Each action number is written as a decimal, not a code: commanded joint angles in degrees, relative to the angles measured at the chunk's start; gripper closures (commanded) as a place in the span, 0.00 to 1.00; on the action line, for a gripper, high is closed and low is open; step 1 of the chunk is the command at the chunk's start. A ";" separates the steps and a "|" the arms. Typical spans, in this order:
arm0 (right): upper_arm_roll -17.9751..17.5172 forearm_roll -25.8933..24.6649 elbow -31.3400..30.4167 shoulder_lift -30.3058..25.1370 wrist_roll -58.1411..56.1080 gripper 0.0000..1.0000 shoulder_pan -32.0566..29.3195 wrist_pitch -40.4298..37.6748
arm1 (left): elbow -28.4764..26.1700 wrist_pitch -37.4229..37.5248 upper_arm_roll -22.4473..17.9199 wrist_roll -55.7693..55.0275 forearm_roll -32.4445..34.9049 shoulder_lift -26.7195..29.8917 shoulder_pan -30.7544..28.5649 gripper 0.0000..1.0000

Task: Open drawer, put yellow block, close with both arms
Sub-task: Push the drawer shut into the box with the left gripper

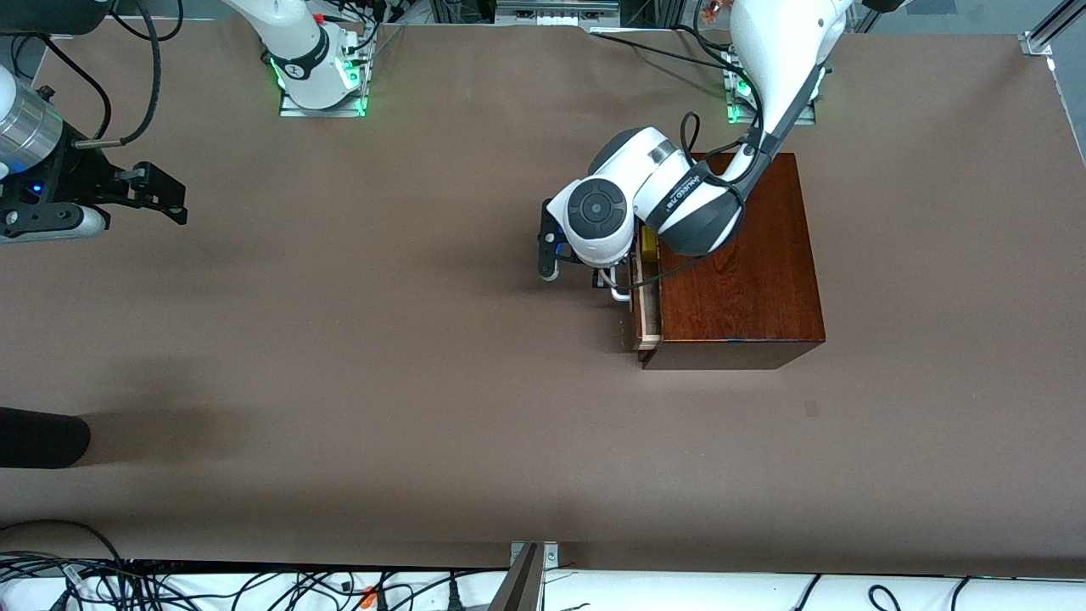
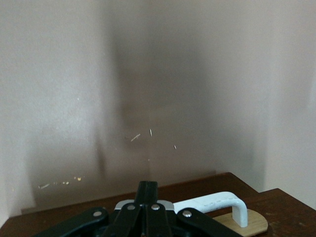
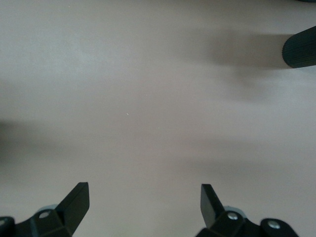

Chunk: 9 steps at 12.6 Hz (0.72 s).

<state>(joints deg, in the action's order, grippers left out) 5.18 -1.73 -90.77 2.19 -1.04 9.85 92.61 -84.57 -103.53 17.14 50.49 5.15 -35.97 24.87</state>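
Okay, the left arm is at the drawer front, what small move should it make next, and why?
Probably press the drawer inward. It juts slightly from the box, with the yellow block showing inside, and the shut left gripper sits at the white handle. The open right gripper waits aside.

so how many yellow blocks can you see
1: a sliver of the yellow block shows in the slightly open drawer of the box, under the left arm's wrist. Others may be hidden inside.

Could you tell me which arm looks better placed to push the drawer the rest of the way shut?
Probably the left: its gripper, jaws shut, is already at the white handle of the slightly open drawer. The right gripper waits with jaws open over bare table at the right arm's end.
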 commanded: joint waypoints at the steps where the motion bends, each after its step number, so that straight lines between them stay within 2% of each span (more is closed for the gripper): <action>1: 0.36 0.94 0.85 0.19 0.60 0.00 0.17 -0.23 | 0.46 2.45 -0.53 1.54 3.56 0.81 -1.67 1.00; 9: 0.36 0.94 0.85 0.27 0.51 0.00 0.17 -0.23 | 0.37 2.98 -0.70 1.28 4.35 0.98 -2.11 1.00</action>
<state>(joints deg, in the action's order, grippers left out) 5.23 -1.73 -90.76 2.19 -1.03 9.85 92.61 -84.55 -101.39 17.09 50.49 6.19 -35.86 23.32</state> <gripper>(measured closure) 0.000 0.991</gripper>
